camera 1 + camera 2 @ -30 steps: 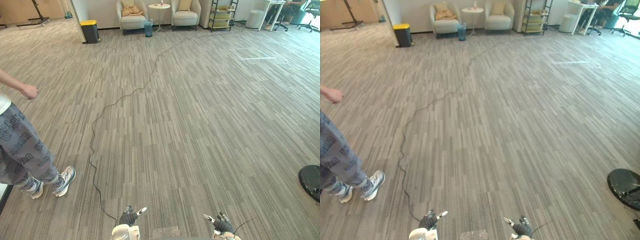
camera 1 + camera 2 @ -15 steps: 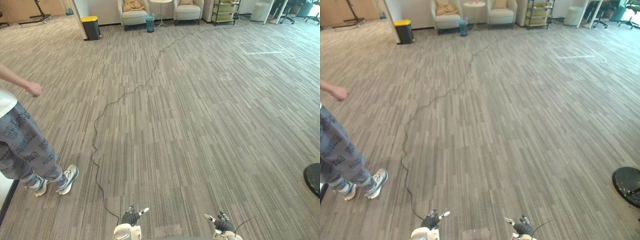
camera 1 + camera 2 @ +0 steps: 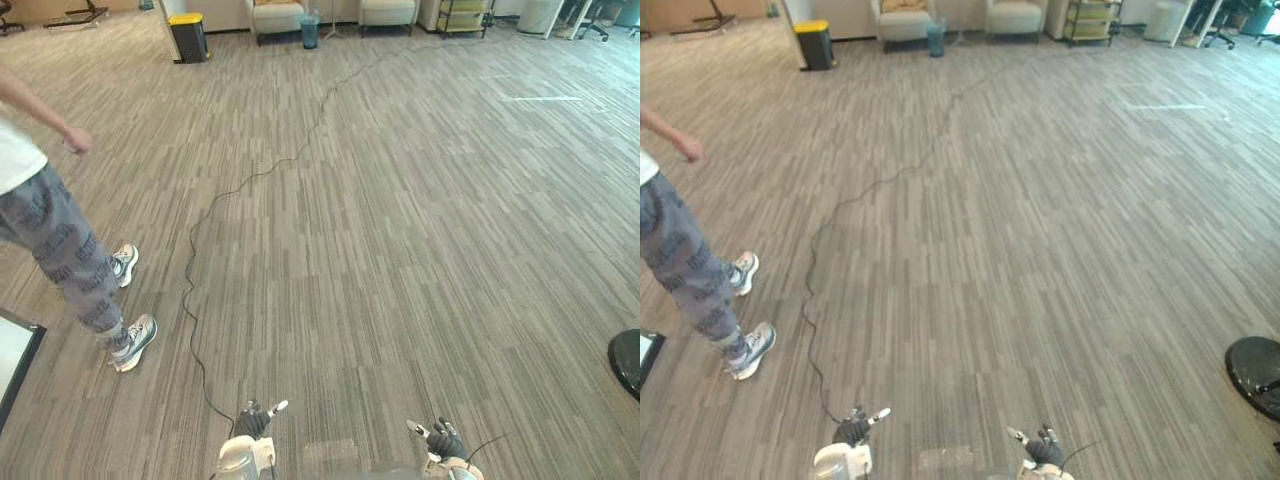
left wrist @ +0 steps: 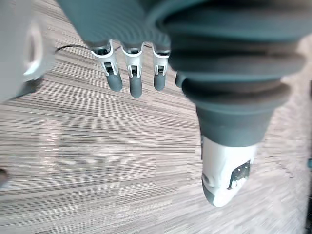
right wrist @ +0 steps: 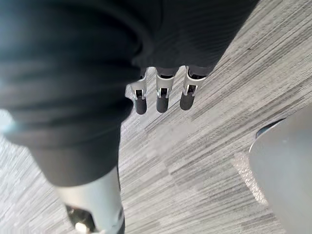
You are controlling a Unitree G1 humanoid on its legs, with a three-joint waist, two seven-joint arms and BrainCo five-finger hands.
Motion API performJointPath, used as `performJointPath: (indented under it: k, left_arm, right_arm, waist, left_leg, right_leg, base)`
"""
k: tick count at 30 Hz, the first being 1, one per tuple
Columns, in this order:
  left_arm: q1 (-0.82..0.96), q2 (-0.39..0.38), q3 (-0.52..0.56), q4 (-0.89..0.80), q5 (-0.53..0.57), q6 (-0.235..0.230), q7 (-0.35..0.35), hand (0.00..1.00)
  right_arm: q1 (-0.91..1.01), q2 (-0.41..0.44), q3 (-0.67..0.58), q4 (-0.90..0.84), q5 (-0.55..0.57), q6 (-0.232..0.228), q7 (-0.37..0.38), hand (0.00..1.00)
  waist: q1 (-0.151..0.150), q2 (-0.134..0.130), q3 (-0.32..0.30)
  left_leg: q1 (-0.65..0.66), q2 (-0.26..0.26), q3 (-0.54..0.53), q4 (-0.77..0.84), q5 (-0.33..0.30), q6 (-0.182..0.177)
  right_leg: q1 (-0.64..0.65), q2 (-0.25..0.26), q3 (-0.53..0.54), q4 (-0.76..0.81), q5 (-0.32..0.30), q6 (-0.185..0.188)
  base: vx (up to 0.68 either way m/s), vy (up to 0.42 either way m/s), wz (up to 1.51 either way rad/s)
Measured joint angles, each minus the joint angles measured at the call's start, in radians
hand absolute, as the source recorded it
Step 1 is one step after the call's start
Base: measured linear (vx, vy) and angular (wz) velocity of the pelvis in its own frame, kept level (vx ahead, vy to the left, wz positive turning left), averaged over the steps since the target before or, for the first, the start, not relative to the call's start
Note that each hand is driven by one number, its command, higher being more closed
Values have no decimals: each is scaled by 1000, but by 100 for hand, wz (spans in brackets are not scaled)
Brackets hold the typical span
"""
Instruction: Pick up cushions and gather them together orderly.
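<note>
Both my hands hang low over the striped grey carpet at the near edge. My left hand (image 3: 252,420) has straight fingers (image 4: 135,80) with nothing in them. My right hand (image 3: 440,438) is the same, its fingers (image 5: 163,97) relaxed and holding nothing. Far across the room a tan cushion (image 3: 905,5) rests on the left armchair (image 3: 904,20), cut off by the top edge. No cushion lies near either hand.
A person (image 3: 60,220) in grey patterned trousers and sneakers stands mid-stride at the left. A yellow-lidded bin (image 3: 188,35), a second armchair (image 3: 387,10) and a shelf (image 3: 462,12) line the far wall. A black round base (image 3: 628,360) sits at the right edge and a white panel (image 3: 15,365) at the left.
The whole view has tipped down and shifted, so the camera moved. The person has stepped, one foot now further away. Both hands stay low and empty.
</note>
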Motion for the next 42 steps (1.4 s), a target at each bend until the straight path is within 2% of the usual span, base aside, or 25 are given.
performJointPath:
  k: [4, 6, 8, 10, 12, 14, 15, 16, 17, 18, 19, 22, 23, 24, 25, 27, 29, 30, 32, 34, 35, 37, 39, 41, 42]
  left_arm:
    - [1, 0, 1, -18, -12, -1, -9, 0]
    - [-2, -2, 9, -29, -30, -4, -8, 0]
    - [-4, -2, 10, -28, -49, -6, -6, 0]
    - [-18, 7, 23, -5, -56, -4, -7, 0]
    - [-32, 16, 29, 13, -55, -2, -8, 0]
    - [-38, 38, -19, 55, -55, 0, -7, 0]
    - [-41, 51, -44, 72, -54, 1, -7, 0]
    - [-43, 60, -71, 88, -54, 2, -5, 0]
    - [-43, 59, -76, 91, -55, 3, -4, 0]
    - [-44, 56, -95, 99, -56, 3, -3, 0]
    - [-44, 56, -98, 100, -58, 3, -2, 0]
    - [-73, 49, -96, 103, -57, 3, -2, 0]
    - [-87, 38, -91, 102, -57, 0, -2, 0]
    - [-92, 38, -90, 105, -55, -3, -2, 0]
    - [-101, 24, -81, 117, -55, -2, -2, 0]
    - [-106, -1, -68, 137, -36, 3, -3, 0]
    - [-107, -2, -65, 133, -35, 3, -5, 0]
    - [-99, -3, -33, 107, -35, 3, -6, 0]
    - [-53, -7, 25, 48, -37, 3, -2, 0]
    - [-38, -7, 29, 9, -40, -4, -4, 0]
    - [-35, -8, 29, -24, -40, -6, -4, 0]
    - [-24, -10, 22, -49, -46, -22, -3, 0]
    - [-19, -14, 19, -56, -47, -27, -2, 0]
    - [3, 0, 18, -62, -45, -26, -3, 0]
    - [6, 20, 24, -59, -45, -24, -3, 0]
  right_arm:
    - [-9, -6, 26, -5, -1, 10, -2, 0]
    - [-19, -3, 27, 21, -2, 13, -3, 0]
    - [-13, -13, 39, 29, -3, 18, -2, 0]
    - [-5, 13, 42, 37, -6, 21, 0, 0]
    - [5, 27, 41, 40, -8, 22, 1, 0]
    - [-9, 24, 40, 57, -11, 20, 4, 0]
    - [-16, 25, 44, 57, -13, 19, 7, 0]
    - [-28, 6, 61, 51, -15, 17, 10, 0]
    - [-31, -2, 67, 49, -15, 16, 10, 0]
    - [-40, -24, 81, 28, -15, 16, 9, 0]
    - [-40, -24, 81, 18, -15, 15, 8, 0]
    - [-48, -21, 82, -49, -14, -4, 7, 0]
    - [-52, -21, 84, -57, -15, -2, 6, 0]
    - [-47, -23, 82, -46, -20, -2, 7, 0]
    - [-66, -30, 82, -43, -22, -2, 9, 0]
    - [-109, -29, 74, -31, -32, 0, 11, 0]
    - [-103, -28, 74, -48, -40, 9, 12, 0]
    - [-81, -28, 85, -63, -43, 18, 13, 0]
    - [-83, -29, 124, -63, -43, 19, 11, 0]
    - [-81, -29, 151, -61, -43, 22, 7, 0]
    - [-82, -20, 154, -63, -43, 24, 6, 0]
    - [-85, -20, 153, -60, -43, 23, 7, 0]
    - [-78, -13, 141, -52, -43, 24, 8, 0]
    - [-39, 3, 132, -31, -44, 29, 14, 0]
    - [-17, 17, 133, -18, -44, 30, 14, 0]
  waist:
    - [2, -4, 2]
    - [7, -21, 5]
    - [22, -13, 0]
    - [14, -57, -35]
    - [17, -94, -54]
    - [13, -102, -53]
    - [10, -93, -48]
    - [3, -84, -41]
    - [3, -77, -37]
    - [-2, -52, -20]
    - [-4, -47, -17]
    - [-36, -36, 17]
    - [-40, -40, 19]
    - [-51, -47, 25]
    - [-48, -31, 34]
    - [-57, -4, 48]
    - [-64, 5, 58]
    - [-56, 6, 61]
    - [-27, 7, 64]
    - [3, -6, 69]
    - [16, -14, 69]
    - [38, -14, 65]
    - [54, -11, 48]
    - [77, -48, -11]
    - [64, -114, -67]
  left_leg:
    - [-74, -50, 47, -53, -80, -37]
    - [-124, -166, 89, -290, -18, -6]
    - [-144, -200, 63, -393, 115, 28]
    - [-137, -250, 79, -389, 38, 58]
    - [-125, -293, 92, -376, 7, 90]
    - [-10, -352, 78, -428, -42, 92]
    - [62, -369, 76, -468, -61, 85]
    - [148, -378, 74, -516, -67, 84]
    - [173, -378, 75, -533, -67, 83]
    - [261, -366, 79, -592, -67, 83]
    - [278, -362, 79, -603, -67, 83]
    - [401, -314, 83, -645, -72, 75]
    - [447, -308, 79, -679, -84, 55]
    - [487, -316, 67, -700, -108, 19]
    - [516, -301, 56, -719, -118, 5]
    - [531, -277, 33, -691, -39, -24]
    - [474, -189, -7, -455, -13, -67]
    - [319, -76, -110, -57, 154, -114]
    - [147, 13, -123, 336, 165, -117]
    - [23, 1, -54, 336, 70, -62]
    - [-51, -74, -20, 106, 5, -39]
    - [-91, -190, -50, -314, 29, -78]
    - [-135, -234, -62, -527, 73, -78]
    - [-138, -253, -58, -496, 161, 0]
    - [-132, -288, -12, -431, 131, 50]
  right_leg:
    - [37, -50, 38, -10, -33, 9]
    - [86, -132, 65, -69, -33, 12]
    - [112, -147, 107, -100, -32, 13]
    - [91, -194, 151, -73, 36, 8]
    - [57, -222, 200, 24, 82, 55]
    - [-23, -219, 233, 328, 221, 171]
    - [-109, -197, 261, 557, 268, 262]
    - [-236, -181, 224, 788, 232, 239]
    - [-270, -179, 202, 826, 215, 211]
    - [-391, -167, 115, 903, 144, 137]
    - [-421, -162, 94, 902, 130, 128]
    - [-593, -117, -55, 604, 69, 75]
    - [-601, -113, -79, 295, 162, 57]
    - [-585, -114, -77, 179, 304, 48]
    - [-586, -94, -84, 209, 305, 22]
    - [-622, -78, -87, 353, 164, 13]
    - [-544, -54, -116, 342, 113, -6]
    - [-433, -15, -127, 278, 91, -32]
    - [-295, 51, -78, 203, 63, -78]
    - [-141, 69, -15, 84, 61, -109]
    - [-68, 62, 28, 9, 68, -122]
    - [-16, 54, 100, -32, 43, -124]
    - [26, 56, 182, -39, -5, -85]
    - [76, 23, 311, -3, -98, -56]
    - [61, -31, 345, 79, -116, -15]
  base:
    - [272, 118, -27]
    - [412, 264, -48]
    - [612, 421, -57]
    - [677, 416, -11]
    - [522, 313, 19]
    - [608, 298, 20]
    - [639, 231, 3]
    - [517, 160, -5]
    - [486, 130, -22]
    - [313, 76, -22]
    - [443, 16, -14]
    - [517, -190, 25]
    - [522, -281, 59]
    - [584, -285, 45]
    - [480, -208, -17]
    - [451, -265, -24]
    - [419, -389, 20]
    - [568, -437, -25]
    - [549, -264, -79]
    - [561, -101, -85]
    - [584, 2, -90]
    - [509, 82, -114]
    - [780, 269, -152]
    - [1035, 405, -180]
    - [843, 294, -134]
